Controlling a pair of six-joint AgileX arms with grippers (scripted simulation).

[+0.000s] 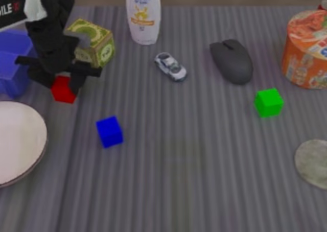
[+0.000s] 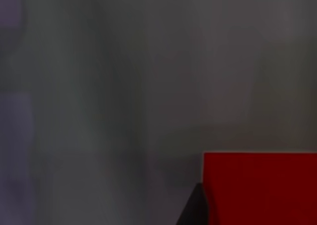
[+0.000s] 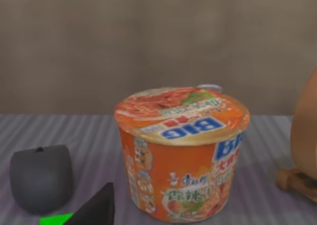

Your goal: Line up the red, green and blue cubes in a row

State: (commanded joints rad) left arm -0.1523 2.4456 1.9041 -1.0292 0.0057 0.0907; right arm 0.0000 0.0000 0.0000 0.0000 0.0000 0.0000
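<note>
Nothing is lined up yet, as far as the pictures show: the three cubes lie scattered, well apart from one another. The red cube [image 1: 63, 89] sits near the tabletop's left edge toward the far side, with the left tool [image 1: 62, 80] down over it; its dark fingers stand on either side of the cube, and the left wrist view shows one fingertip [image 2: 195, 207] against the cube's side, but whether the tool is clamped on it or merely straddling it I cannot tell. The blue cube [image 1: 109, 132] rests left of the middle, nearer the front than the red one, and the green cube [image 1: 269, 102] lies toward the right edge, just in front of the grey mouse [image 1: 231, 61]. So all three placements seem left to do, the red cube's move being at most begun. The right arm is out of the top view; its wrist view faces the noodle cup [image 3: 182, 153] at the far right, and its tool's state cannot be told. Counted: one red cube, one green, one blue; one mouse, one noodle cup, one toy car [image 1: 170, 67], one bottle [image 1: 143, 13], one printed box [image 1: 94, 42].
</note>
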